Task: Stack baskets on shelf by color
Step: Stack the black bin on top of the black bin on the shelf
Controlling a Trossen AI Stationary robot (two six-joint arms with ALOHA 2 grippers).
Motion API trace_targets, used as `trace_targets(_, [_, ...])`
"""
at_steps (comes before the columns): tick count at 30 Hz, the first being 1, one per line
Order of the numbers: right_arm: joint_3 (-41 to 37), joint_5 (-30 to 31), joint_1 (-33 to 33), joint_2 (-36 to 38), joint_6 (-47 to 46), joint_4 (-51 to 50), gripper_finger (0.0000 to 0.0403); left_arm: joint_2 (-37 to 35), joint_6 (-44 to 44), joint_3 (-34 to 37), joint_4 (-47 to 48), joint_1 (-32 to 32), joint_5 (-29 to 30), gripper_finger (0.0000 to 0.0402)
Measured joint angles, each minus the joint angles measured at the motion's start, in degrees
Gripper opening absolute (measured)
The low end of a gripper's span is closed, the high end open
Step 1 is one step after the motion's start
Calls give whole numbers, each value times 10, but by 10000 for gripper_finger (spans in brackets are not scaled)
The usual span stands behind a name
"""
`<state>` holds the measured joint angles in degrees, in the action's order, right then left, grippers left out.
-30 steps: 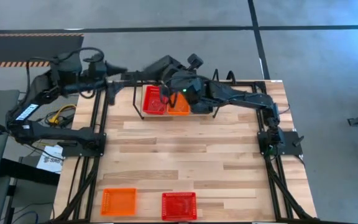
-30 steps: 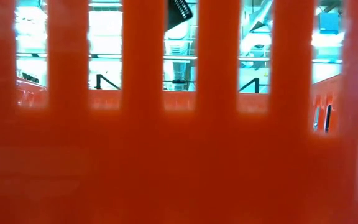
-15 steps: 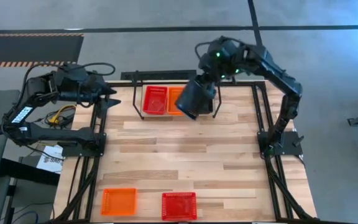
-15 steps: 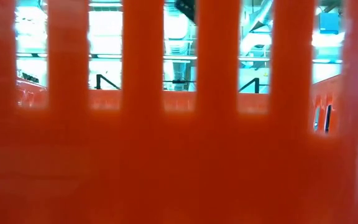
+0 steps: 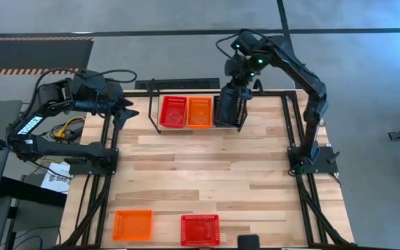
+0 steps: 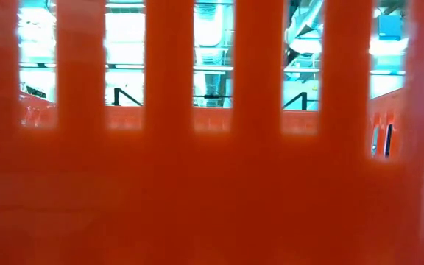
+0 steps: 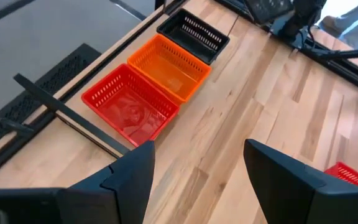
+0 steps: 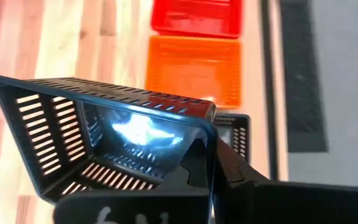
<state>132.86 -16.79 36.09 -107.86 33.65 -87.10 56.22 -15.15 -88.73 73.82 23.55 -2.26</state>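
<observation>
High view: I'm seeing right gripper [image 5: 236, 94] pinching black basket [image 5: 230, 108], tilted, over shelf [image 5: 151, 104] at table [image 5: 207, 173] far edge, beside orange basket [image 5: 199, 112] and red basket [image 5: 173, 111]. Left gripper [image 5: 125, 110] idling at far-left corner. Spare orange basket [image 5: 132, 225] and spare red basket [image 5: 200, 229] sitting at near edge.
Low view: red basket's slatted side blocking most of the view.
Left wrist view: fingers [image 7: 135, 171] spreading apart, empty.
Right wrist view: finger clamping basket rim.

A robotics lab or workshop: a wooden tabletop [image 5: 200, 173] on a black metal frame, bare grey concrete floor [image 5: 367, 69], striped hazard tape [image 5: 19, 71], exposed ceiling ducts [image 6: 210, 51].
</observation>
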Motion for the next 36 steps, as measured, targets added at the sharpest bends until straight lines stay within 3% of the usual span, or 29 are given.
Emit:
trace_targets(16, [0,-44,40,-138,115,11,2,51,-34,0,0,0,27,234])
trace_targets(36, [0,-40,49,-153,114,49,2,88,19,0,0,0,26,234])
